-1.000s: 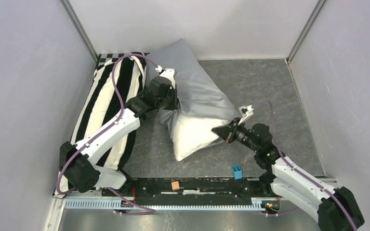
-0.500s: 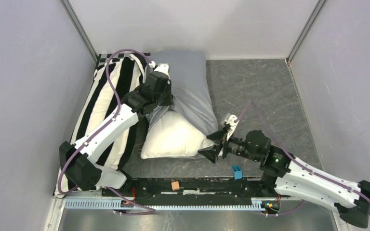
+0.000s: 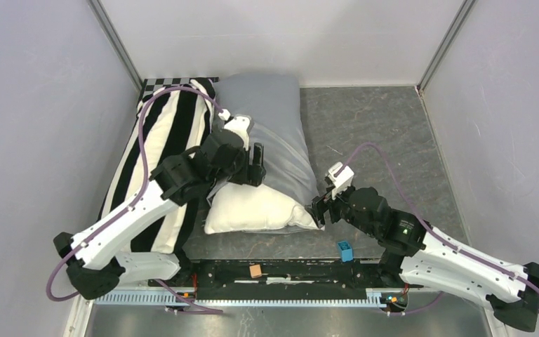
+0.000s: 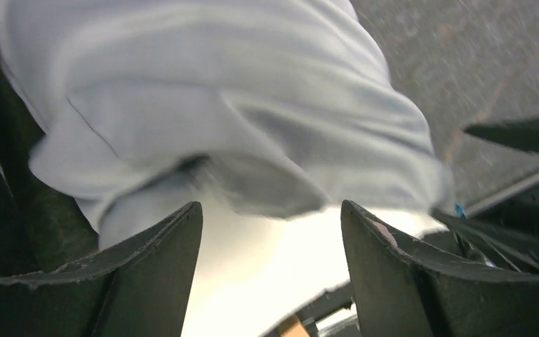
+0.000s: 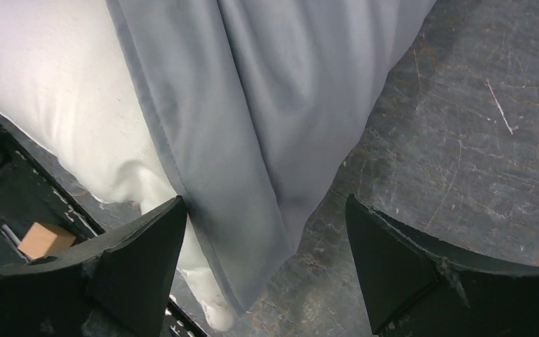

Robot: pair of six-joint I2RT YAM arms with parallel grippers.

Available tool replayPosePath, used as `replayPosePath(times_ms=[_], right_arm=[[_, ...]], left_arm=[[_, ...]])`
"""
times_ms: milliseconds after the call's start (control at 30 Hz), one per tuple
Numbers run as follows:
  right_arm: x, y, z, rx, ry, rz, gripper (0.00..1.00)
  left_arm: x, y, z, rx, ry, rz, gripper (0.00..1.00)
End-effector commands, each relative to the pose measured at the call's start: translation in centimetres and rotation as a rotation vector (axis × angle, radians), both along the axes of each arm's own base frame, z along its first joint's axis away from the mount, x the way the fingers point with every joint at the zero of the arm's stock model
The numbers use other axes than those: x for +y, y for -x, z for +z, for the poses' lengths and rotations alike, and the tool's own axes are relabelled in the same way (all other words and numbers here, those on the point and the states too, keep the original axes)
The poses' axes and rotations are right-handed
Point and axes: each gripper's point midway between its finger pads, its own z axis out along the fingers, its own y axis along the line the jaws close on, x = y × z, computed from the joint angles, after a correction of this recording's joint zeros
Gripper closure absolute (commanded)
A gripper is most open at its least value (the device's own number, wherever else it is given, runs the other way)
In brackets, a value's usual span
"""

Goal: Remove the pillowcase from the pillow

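While I look down from above, the soft light blue-grey fabric pillowcase [image 3: 274, 126] covers only the far half of the big plump white pillow [image 3: 249, 207]. The pillow's near end sticks out bare. Both lie on the dark grey worktop [image 3: 386, 133], just beside the long black-and-white striped pillow [image 3: 158, 140] on the left. My left tool [image 3: 256, 165] is spread wide by the bunched edge of the pillowcase. My right tool [image 3: 321, 209] is spread wide too, one finger on each side of the pillowcase's loose edge, at the pillow's near right corner.
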Motion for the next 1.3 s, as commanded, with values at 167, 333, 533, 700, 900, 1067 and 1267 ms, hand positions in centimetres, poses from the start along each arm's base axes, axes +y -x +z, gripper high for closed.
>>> replayPosePath(times_ms=[167,333,533,700,900,1067,1267], right_arm=[[-1.7,-3.3,-0.2,-0.069,0.072,-0.195,0.2],[-2.1,-4.2,1.1,-0.112,0.046,-0.261,0.23],[-2.7,-4.9,2.6,-0.145,0.067,-0.304,0.24],[-2.5,-4.8,2.3,-0.154,0.049,-0.286,0.43],[-1.8,-4.5,0.9,-0.126,0.042,-0.254,0.53],[-1.7,-4.4,-0.5,-0.117,0.043,-0.254,0.53],[-1.6,-4.1,-1.6,-0.096,0.037,-0.241,0.52]], left_arm=[[-0.1,7.8,1.3,0.057,0.055,-0.07,0.21],[-1.5,9.8,0.6,0.049,0.055,-0.149,0.24],[-5.9,13.5,1.1,-0.073,-0.004,-0.314,0.23],[-7.1,12.6,-1.4,-0.162,-0.247,-0.298,0.16],[-7.3,11.0,-3.3,-0.223,-0.379,-0.23,0.05],[-6.1,10.4,-5.1,-0.226,-0.398,-0.164,0.0],[-5.0,9.0,-8.1,-0.201,-0.485,-0.104,0.0]])
